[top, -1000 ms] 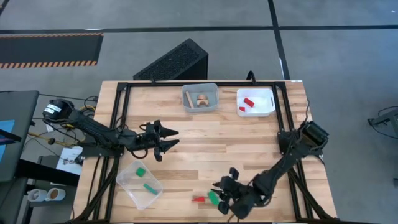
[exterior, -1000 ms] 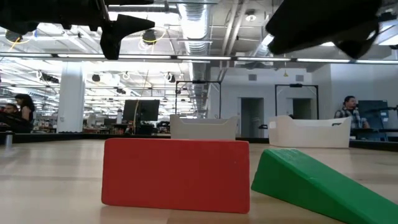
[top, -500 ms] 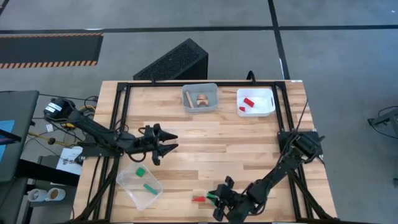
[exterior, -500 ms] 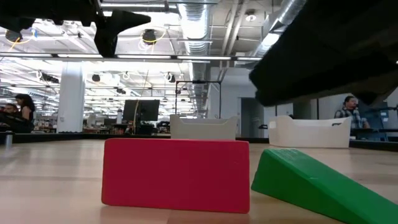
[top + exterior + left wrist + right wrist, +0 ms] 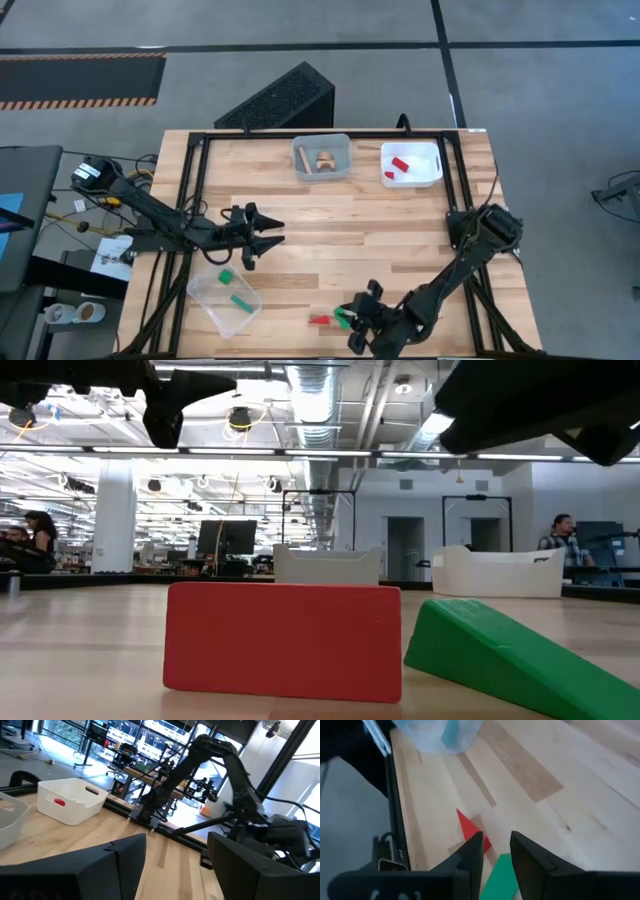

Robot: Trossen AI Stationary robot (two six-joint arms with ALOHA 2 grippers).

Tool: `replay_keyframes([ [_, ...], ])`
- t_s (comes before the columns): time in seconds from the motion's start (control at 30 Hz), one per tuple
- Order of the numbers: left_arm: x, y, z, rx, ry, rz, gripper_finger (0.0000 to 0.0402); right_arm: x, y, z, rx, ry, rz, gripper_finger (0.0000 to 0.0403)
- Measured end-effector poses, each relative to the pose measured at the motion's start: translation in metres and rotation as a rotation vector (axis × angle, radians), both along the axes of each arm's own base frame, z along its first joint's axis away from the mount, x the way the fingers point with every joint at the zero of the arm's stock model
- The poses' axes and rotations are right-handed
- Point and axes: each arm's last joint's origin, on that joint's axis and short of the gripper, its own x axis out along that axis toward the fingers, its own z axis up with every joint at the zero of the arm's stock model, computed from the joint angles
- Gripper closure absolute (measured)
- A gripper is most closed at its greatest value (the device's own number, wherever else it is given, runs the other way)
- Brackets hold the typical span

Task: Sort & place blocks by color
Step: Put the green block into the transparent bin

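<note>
Right tool (image 5: 355, 325): fingers parted narrowly, nothing gripped, poised over the green block (image 5: 343, 318) beside the red block (image 5: 320, 321) at the table's (image 5: 340, 225) near edge, apparently for pickup. Left tool (image 5: 262, 233): held open, empty, mid-table.

No readable text, label or number anywhere.
</note>
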Motion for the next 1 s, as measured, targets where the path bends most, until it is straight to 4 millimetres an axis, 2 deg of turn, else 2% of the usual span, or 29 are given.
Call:
replay_keyframes([
  [0.13, 0.000, 0.000, 0.000, 0.000, 0.000, 0.005, 0.0201, 0.010, 0.017, 0.000, -0.051, 0.086, 0.041, 0.0286],
  [0.27, 0.000, 0.001, 0.000, 0.000, 0.004, 0.025, 0.0201, 0.017, 0.030, 0.016, -0.152, 0.177, 0.025, 0.0295],
  [0.4, 0.000, 0.001, -0.001, 0.001, 0.008, 0.028, 0.0201, 0.020, 0.036, 0.032, -0.178, 0.188, 0.001, 0.0300],
  [0.57, 0.000, 0.001, -0.001, 0.001, 0.006, 0.028, 0.0201, 0.024, 0.037, 0.029, -0.149, 0.193, 0.013, 0.0292],
  [0.73, 0.000, 0.001, -0.001, 0.001, 0.006, 0.028, 0.0201, 0.031, 0.032, 0.019, -0.128, 0.209, -0.036, 0.0257],
  [1.0, 0.000, 0.002, -0.001, 0.010, 0.009, 0.049, 0.0201, 0.043, 0.018, 0.008, -0.110, 0.258, -0.084, 0.0164],
])
